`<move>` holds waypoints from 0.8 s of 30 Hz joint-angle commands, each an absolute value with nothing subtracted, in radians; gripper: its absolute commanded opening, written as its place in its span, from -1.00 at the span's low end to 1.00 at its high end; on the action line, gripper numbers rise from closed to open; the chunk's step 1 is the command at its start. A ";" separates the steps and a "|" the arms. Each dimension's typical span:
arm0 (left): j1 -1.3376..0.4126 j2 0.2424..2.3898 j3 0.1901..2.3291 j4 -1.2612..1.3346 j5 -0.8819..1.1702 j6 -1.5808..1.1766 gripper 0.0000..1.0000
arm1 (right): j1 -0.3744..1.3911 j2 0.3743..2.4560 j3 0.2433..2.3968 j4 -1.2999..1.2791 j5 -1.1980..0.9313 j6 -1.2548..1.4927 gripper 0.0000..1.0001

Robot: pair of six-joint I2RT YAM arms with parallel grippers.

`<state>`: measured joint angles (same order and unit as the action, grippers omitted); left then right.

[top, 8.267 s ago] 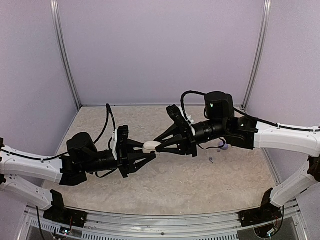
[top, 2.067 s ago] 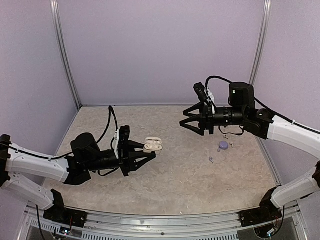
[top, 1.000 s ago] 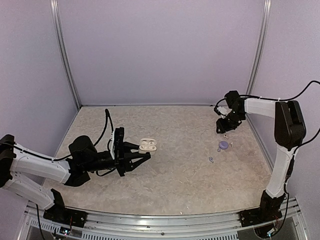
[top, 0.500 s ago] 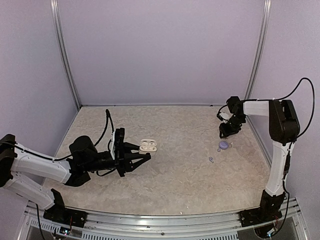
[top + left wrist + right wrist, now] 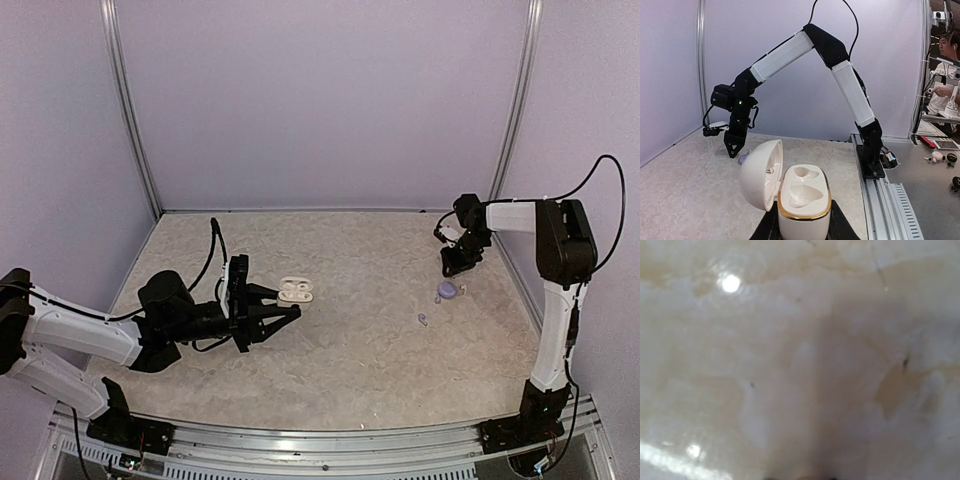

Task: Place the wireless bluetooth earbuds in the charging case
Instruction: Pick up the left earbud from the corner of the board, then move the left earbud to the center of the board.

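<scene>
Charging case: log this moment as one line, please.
left gripper: gripping charging case | case: lid open, both sockets empty | right gripper: down at table, jaws unclear | earbud: loose on table

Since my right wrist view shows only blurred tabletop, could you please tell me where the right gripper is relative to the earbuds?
Observer: The right gripper points down near the far right edge of the table. One small pale earbud lies apart from it, nearer the arm bases.
Operator: Is anything lying between them?
Observer: Yes, a round lilac piece sits between the two, close to the gripper.
Operator: And is the case ready?
Observer: The left gripper holds the charging case with its lid swung open and both wells empty.
</scene>
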<state>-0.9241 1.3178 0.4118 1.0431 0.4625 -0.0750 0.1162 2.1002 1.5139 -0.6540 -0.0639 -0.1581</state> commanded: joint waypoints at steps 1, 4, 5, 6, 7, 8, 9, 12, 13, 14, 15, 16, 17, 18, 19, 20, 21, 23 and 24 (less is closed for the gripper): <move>-0.916 1.304 0.414 1.057 0.469 -0.069 -0.92 | 0.106 2.119 1.532 -0.686 -0.074 -0.163 -0.51; -0.916 1.301 0.413 1.057 0.469 -0.070 -0.92 | 0.114 2.111 1.532 -0.683 -0.100 -0.160 -0.58; -0.916 1.299 0.412 1.058 0.468 -0.071 -0.92 | 0.122 2.105 1.534 -0.682 -0.109 -0.160 -0.61; -0.916 1.299 0.410 1.060 0.467 -0.073 -0.92 | 0.134 2.096 1.537 -0.680 -0.118 -0.158 -0.61; -0.915 1.299 0.410 1.063 0.466 -0.075 -0.92 | 0.150 2.091 1.542 -0.679 -0.127 -0.158 -0.63; -0.916 1.300 0.408 1.067 0.467 -0.078 -0.92 | 0.166 2.085 1.551 -0.681 -0.141 -0.157 -0.63; -0.914 1.301 0.406 1.074 0.467 -0.082 -0.92 | 0.188 2.078 1.559 -0.683 -0.153 -0.156 -0.63; -0.913 1.296 0.402 1.083 0.465 -0.090 -0.92 | 0.262 2.063 1.603 -0.693 -0.167 -0.158 -0.64; -0.913 1.293 0.400 1.085 0.463 -0.093 -0.92 | 0.287 2.061 1.627 -0.702 -0.169 -0.158 -0.64; -0.913 1.290 0.396 1.088 0.462 -0.096 -0.92 | 0.313 2.059 1.651 -0.716 -0.169 -0.157 -0.64; -0.912 1.284 0.394 1.090 0.461 -0.098 -0.92 | 0.336 2.058 1.675 -0.724 -0.175 -0.157 -0.64; -0.911 1.279 0.391 1.090 0.460 -0.100 -0.92 | 0.358 2.054 1.697 -0.734 -0.184 -0.158 -0.65; -0.911 1.273 0.387 1.089 0.459 -0.103 -0.92 | 0.381 2.048 1.715 -0.740 -0.194 -0.159 -0.65; -0.911 1.267 0.385 1.088 0.459 -0.104 -0.92 | 0.402 2.042 1.729 -0.746 -0.205 -0.160 -0.65; -0.911 1.256 0.379 1.087 0.457 -0.106 -0.92 | 0.426 2.033 1.739 -0.753 -0.209 -0.160 -0.65; -0.911 1.247 0.375 1.084 0.452 -0.108 -0.92 | 0.451 2.024 1.742 -0.755 -0.212 -0.160 -0.65; -0.911 1.238 0.369 1.081 0.449 -0.109 -0.92 | 0.477 2.016 1.741 -0.763 -0.214 -0.161 -0.65; -0.912 1.214 0.357 1.074 0.444 -0.109 -0.92 | 0.533 1.999 1.734 -0.784 -0.203 -0.162 -0.66; -0.910 1.200 0.351 1.068 0.438 -0.110 -0.92 | 0.566 1.991 1.725 -0.795 -0.198 -0.161 -0.65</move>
